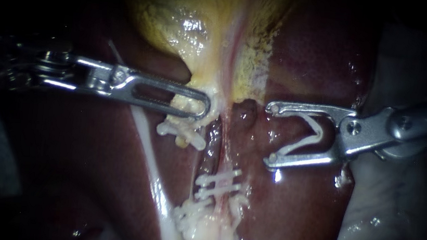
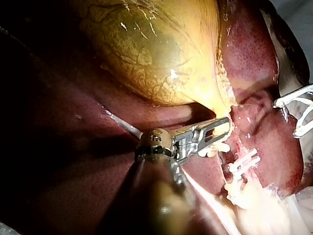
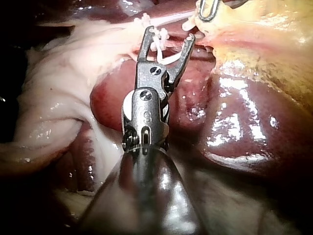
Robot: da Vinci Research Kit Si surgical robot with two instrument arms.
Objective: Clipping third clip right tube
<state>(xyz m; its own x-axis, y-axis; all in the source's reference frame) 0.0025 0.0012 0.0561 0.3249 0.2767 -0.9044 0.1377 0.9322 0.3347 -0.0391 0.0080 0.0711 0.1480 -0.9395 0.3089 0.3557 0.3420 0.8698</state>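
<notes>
Endoscopically and in the right wrist view: right instrument's (image 1: 270,136) clip (image 1: 319,135), full V.

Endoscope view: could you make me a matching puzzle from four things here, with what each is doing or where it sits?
1. silver left instrument with slotted jaws
2. silver right instrument
3. glistening yellow-green gallbladder
4. two white clips side by side

A. clamped across the pale tube
B. holds an open white V-shaped clip between its jaws
C. bulges above both instruments
D. shut on pale tissue below the gallbladder

Pairs: 1-D, 2-B, 3-C, 4-A.
</notes>
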